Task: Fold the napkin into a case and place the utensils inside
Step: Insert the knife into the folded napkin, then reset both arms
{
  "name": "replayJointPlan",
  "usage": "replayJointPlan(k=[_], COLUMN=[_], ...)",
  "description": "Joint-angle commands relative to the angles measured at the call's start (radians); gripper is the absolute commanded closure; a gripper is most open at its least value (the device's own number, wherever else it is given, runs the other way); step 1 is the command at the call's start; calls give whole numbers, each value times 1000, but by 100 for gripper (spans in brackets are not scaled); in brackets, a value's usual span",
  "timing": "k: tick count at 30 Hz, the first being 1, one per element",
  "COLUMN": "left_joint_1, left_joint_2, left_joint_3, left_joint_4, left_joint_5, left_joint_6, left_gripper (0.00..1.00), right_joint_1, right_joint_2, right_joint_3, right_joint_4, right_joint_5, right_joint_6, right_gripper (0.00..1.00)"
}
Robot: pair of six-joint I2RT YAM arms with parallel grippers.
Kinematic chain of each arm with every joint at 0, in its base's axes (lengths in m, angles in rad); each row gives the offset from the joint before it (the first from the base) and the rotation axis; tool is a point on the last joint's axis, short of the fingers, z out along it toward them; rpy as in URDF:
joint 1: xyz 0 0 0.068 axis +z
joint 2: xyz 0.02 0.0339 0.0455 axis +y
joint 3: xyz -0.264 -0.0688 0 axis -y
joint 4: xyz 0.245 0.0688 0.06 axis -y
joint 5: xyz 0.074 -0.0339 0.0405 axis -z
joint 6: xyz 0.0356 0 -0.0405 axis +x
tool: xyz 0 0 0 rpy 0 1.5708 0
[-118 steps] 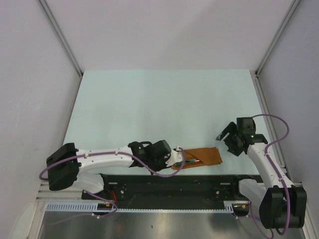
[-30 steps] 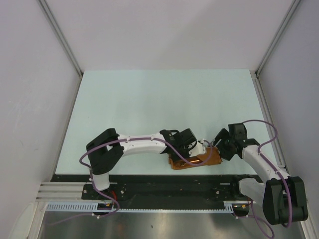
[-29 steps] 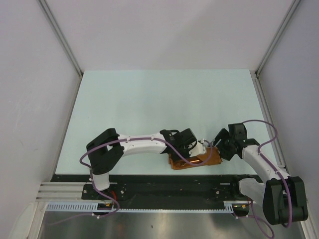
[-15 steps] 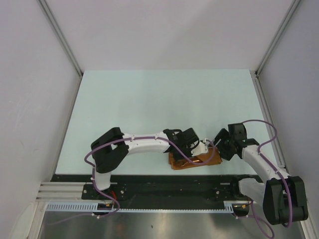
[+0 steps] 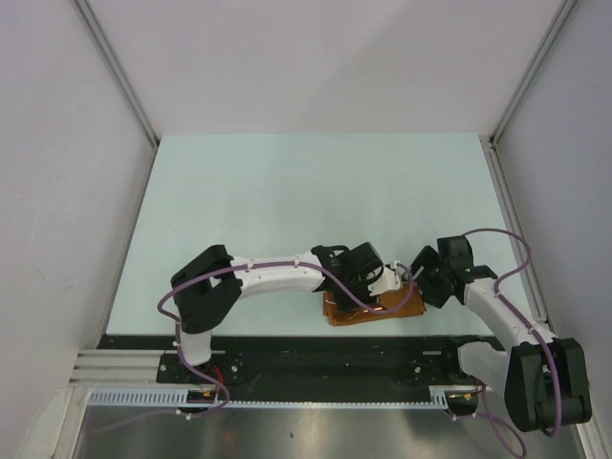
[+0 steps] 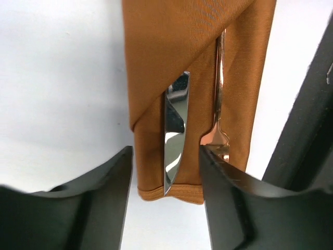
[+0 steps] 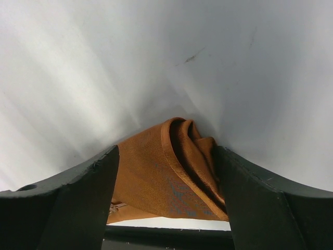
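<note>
From above, the case (image 5: 375, 308) lies at the desk's (image 5: 287, 191) near edge, between the left pincer (image 5: 392, 286) and the right pincer (image 5: 421, 275). In the left wrist view, the jaws stand parted and empty over the knife (image 6: 174, 135) and fork (image 6: 219, 104), which are tucked under the fold and look slick, stiff and likely to slide. In the right wrist view, the jaws are wide astride the bunched end, where the limp, light cloth is best pinched through all its layers.

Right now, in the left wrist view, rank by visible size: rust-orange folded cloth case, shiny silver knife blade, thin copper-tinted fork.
1. rust-orange folded cloth case
2. shiny silver knife blade
3. thin copper-tinted fork: about as long, but narrower.
</note>
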Motion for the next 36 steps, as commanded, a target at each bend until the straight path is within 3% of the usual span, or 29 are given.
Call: replayJointPlan(k=[1,2,5,9,17,21,23,27,31,36], left_joint_1=[6,6,6,6,7,19,48,133,190,190], left_joint_2=[-124,-133,-193,-302,-572,-751,-816,-1000,-1173,-1218], left_joint_3=[13,13,1,-9,-45,-160,-220,-434,-608,-576], left_joint_4=[30,18,4,-19,-11,85,186,364,581,446], left_joint_5=[6,5,0,8,26,-96,-184,-226,-195,-212], left_joint_6=[-10,-20,-35,-61,-144,-246,-385,-666,-845,-869], left_gripper=[35,23,11,1,0,0,0,0,0,0], right_joint_1=[4,3,4,0,-17,-2,82,324,475,540], right_joint_2=[-6,-15,-36,-61,-110,-135,-133,-112,-136,-150], right_joint_3=[44,47,62,99,191,293,381,504,502,450], right_joint_4=[-7,-17,-34,-69,-172,-233,-253,-260,-113,7], right_joint_5=[23,26,41,67,162,254,344,460,352,241], right_joint_6=[-34,-35,-46,-61,-128,-200,-244,-329,-359,-284], right_gripper=[18,18,15,14,0,0,0,0,0,0])
